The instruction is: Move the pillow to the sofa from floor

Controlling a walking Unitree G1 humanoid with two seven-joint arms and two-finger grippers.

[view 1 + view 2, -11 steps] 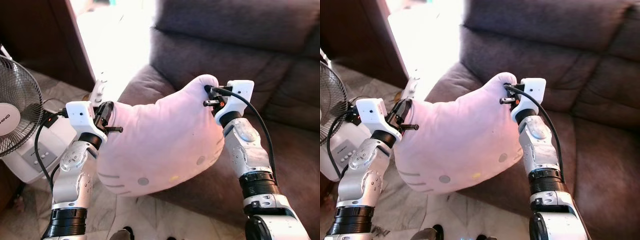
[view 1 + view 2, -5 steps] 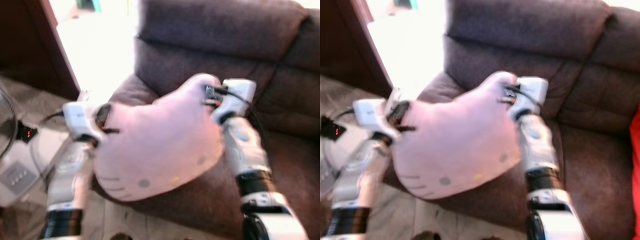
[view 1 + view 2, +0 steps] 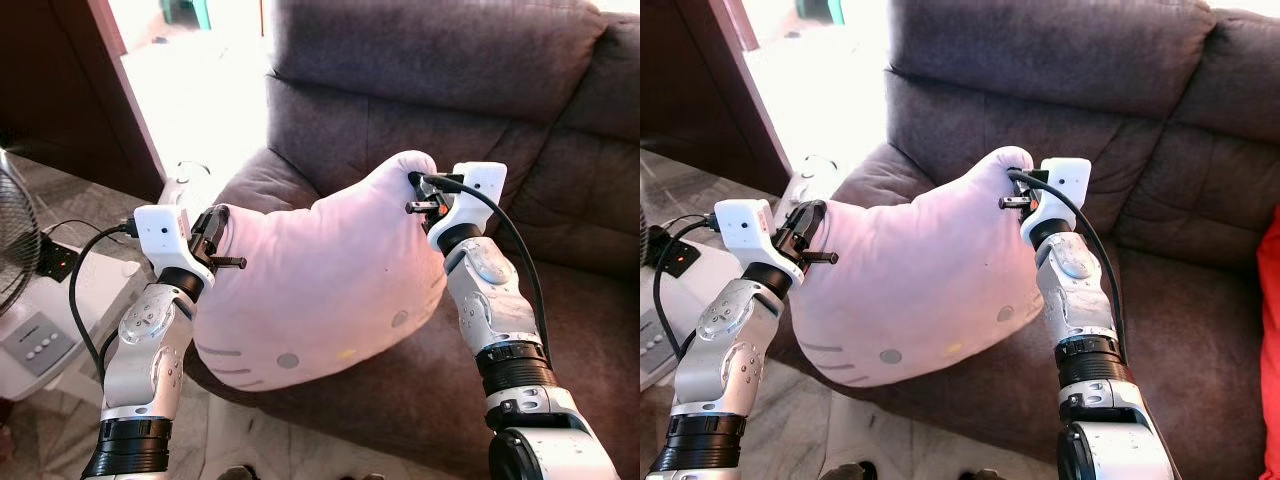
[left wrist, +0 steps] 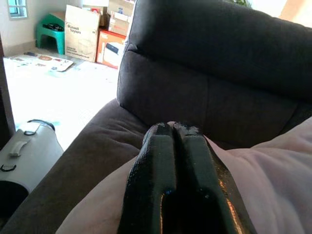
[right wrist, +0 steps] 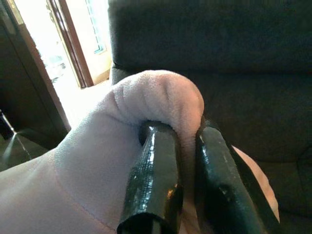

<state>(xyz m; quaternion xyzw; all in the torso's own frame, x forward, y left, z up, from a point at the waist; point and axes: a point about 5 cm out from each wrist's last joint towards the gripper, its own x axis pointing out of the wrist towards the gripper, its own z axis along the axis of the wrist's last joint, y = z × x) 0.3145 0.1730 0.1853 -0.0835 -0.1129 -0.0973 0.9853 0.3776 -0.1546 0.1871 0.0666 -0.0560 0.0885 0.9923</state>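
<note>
Both grippers, left (image 3: pixel 212 232) at nine o'clock and right (image 3: pixel 418 192) at two, are pinching the pillow (image 3: pixel 320 280) shut-fingered; since a second ago the sofa (image 3: pixel 420 120) is looming closer, so release is nearing.

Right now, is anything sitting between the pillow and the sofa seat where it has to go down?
Nothing visible. The pink pillow hangs between the left gripper and right gripper, both shut on it, right over the sofa seat's front edge. The cushion visible beyond it is bare. A red thing lies at the far right, off the path.
</note>
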